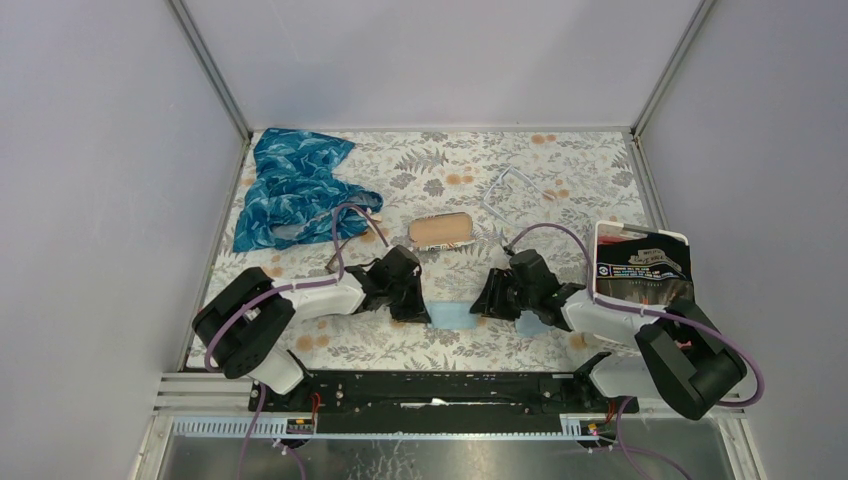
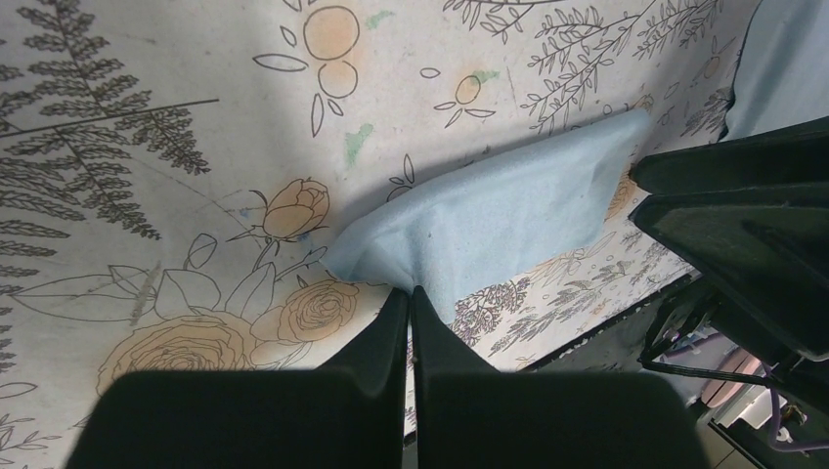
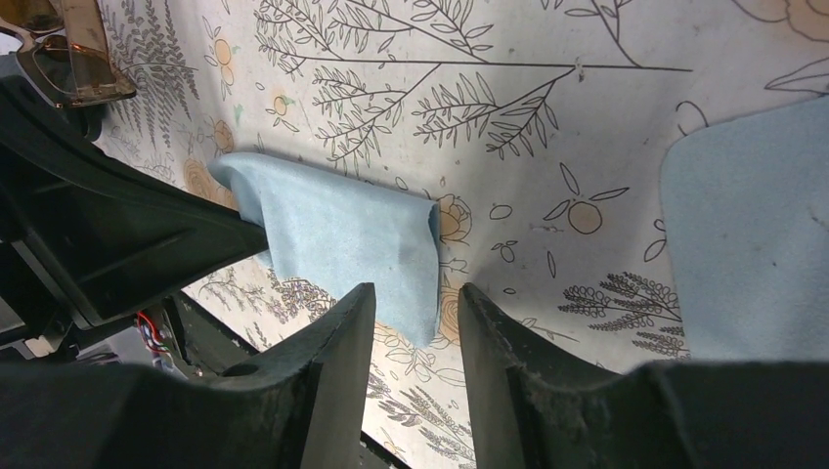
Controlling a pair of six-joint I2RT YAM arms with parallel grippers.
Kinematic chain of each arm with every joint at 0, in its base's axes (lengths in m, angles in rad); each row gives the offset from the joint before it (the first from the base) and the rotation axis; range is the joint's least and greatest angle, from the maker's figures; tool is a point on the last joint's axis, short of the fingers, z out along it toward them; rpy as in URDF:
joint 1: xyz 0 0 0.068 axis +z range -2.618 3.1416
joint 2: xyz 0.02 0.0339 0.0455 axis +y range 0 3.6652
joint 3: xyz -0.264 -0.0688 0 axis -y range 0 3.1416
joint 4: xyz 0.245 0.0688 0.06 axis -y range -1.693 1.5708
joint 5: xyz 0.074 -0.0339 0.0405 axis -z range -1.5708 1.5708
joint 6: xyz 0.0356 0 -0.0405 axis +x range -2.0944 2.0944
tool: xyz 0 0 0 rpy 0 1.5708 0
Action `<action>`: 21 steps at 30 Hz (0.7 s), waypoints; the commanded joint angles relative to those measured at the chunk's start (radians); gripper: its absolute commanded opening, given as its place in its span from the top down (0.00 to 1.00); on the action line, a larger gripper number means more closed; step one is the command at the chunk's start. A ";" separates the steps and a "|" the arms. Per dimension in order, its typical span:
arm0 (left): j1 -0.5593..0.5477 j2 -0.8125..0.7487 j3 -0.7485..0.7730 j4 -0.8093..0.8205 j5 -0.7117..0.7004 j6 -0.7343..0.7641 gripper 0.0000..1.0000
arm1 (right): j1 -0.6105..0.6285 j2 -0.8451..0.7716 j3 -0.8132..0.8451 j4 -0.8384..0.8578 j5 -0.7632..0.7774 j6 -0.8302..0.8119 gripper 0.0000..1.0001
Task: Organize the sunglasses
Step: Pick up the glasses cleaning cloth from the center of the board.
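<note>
**Folding the light blue cloth (image 3: 342, 244) while the sunglasses (image 3: 73, 54) wait**

Near the middle of the near edge of the table (image 1: 580, 160), the left end effector (image 2: 411, 303) has its fingers pressed together on one corner of the light blue cloth, lifting that side off the table. The right end effector (image 3: 411, 303) faces it with a moderate gap between its fingers. The cloth's opposite corner hangs at that gap, but nothing is clamped there. Raised like this, the cloth can probably be doubled over, so the step in hand looks like folding a wipe that belongs with the eyewear.

The sunglasses lie untouched on the table beyond the left end effector, on the side toward the left edge, their brown lenses catching light. A second pale blue cloth (image 3: 753, 244) lies flat beside the right end effector.

By the right edge a white box (image 1: 641, 228) holds a black printed packet (image 1: 640, 268). I cannot make out anything else in it.
</note>
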 commanded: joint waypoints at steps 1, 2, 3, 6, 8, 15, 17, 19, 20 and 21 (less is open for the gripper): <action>-0.012 0.031 -0.008 -0.016 -0.018 0.011 1.00 | 0.007 0.053 -0.020 -0.084 0.051 -0.038 0.55; -0.013 0.031 -0.006 -0.017 -0.018 0.010 1.00 | 0.010 0.060 -0.016 -0.077 0.050 -0.035 0.55; -0.014 0.030 -0.006 -0.016 -0.018 0.009 1.00 | 0.015 0.067 -0.010 -0.071 0.049 -0.032 0.55; -0.014 0.026 -0.006 -0.017 -0.017 0.009 1.00 | 0.031 0.093 0.009 -0.059 0.045 -0.024 0.56; -0.015 0.026 -0.007 -0.016 -0.015 0.012 1.00 | 0.048 0.114 0.015 -0.044 0.041 -0.012 0.57; -0.015 0.025 -0.003 -0.017 -0.012 0.017 1.00 | 0.076 0.136 0.030 -0.037 0.049 -0.002 0.64; -0.015 0.025 -0.002 -0.016 -0.012 0.019 1.00 | 0.078 0.134 0.033 -0.041 0.050 -0.006 0.69; -0.015 0.027 0.000 -0.017 -0.010 0.020 1.00 | 0.078 0.130 0.036 -0.046 0.053 -0.006 0.75; -0.015 0.028 0.001 -0.016 -0.010 0.021 1.00 | 0.078 0.128 0.037 -0.048 0.055 -0.007 0.78; -0.015 0.027 0.001 -0.016 -0.011 0.020 1.00 | 0.078 0.125 0.037 -0.049 0.055 -0.007 0.81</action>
